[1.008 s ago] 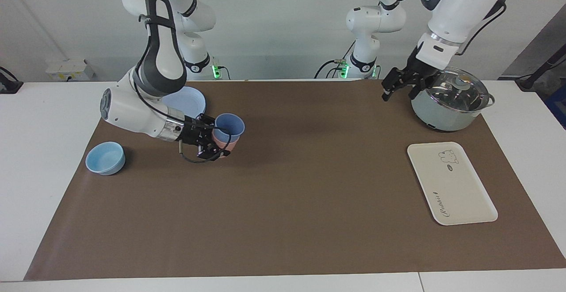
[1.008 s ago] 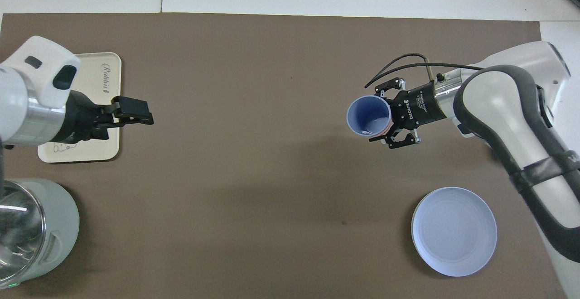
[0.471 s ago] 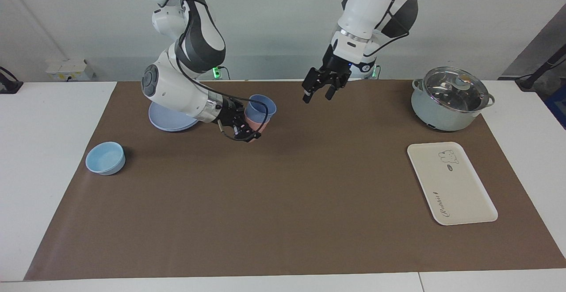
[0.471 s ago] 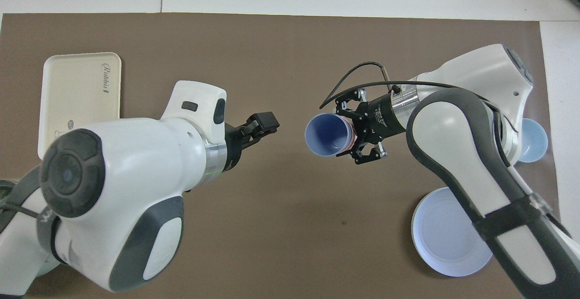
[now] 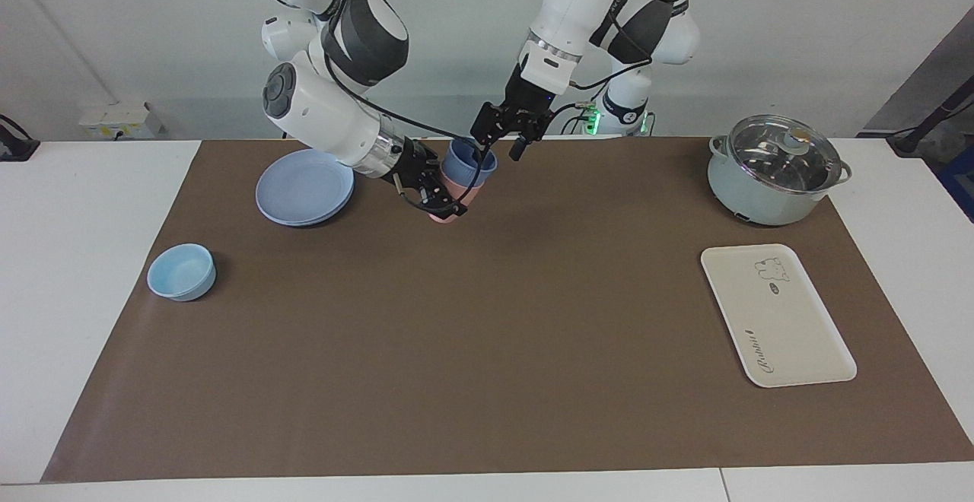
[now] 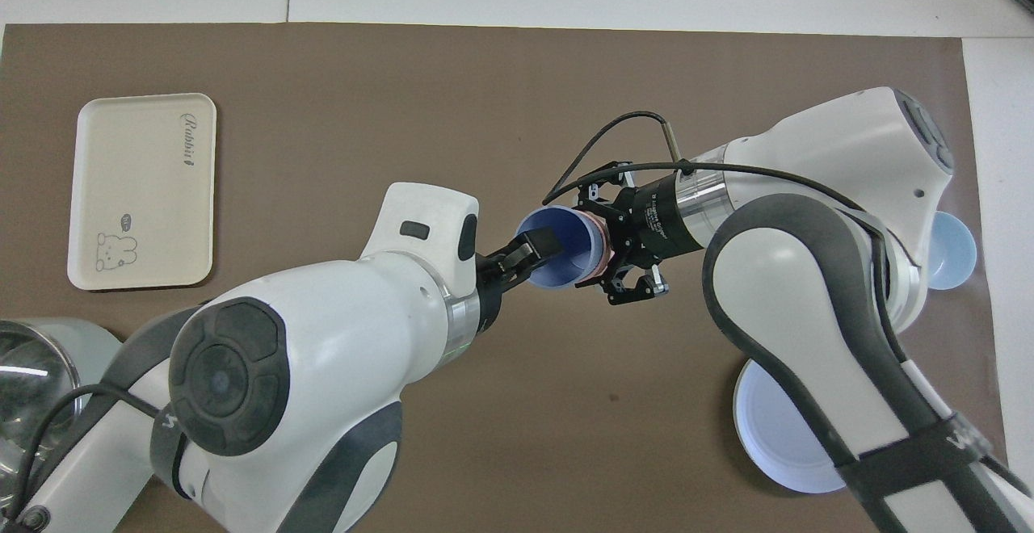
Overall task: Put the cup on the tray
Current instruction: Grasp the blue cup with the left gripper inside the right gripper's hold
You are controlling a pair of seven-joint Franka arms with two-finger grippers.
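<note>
**A:** So where is the cup (image 5: 466,158) at this point?

**B:** It sits nested in the pink cup (image 5: 456,196), tilted and up in the air over the brown mat (image 5: 487,335), well apart from the tray (image 5: 791,335). The right gripper (image 5: 430,186) is clamped on the pink cup. The left gripper (image 5: 498,146) is at the blue rim with its fingers apart, and one seems to sit inside the mouth.

**A:** What could go wrong?

**B:** Both cups are smooth, thin, tapered plastic with no handles. If they are wedged together, I think a pull could drag both out. A pinch on that slick wall could also slip, and the cup would drop and roll.

**A:** And the tray?

**B:** It's flat, cream and glossy, with rounded corners and a low lip. A cup set down near its edge might tip off.
</note>
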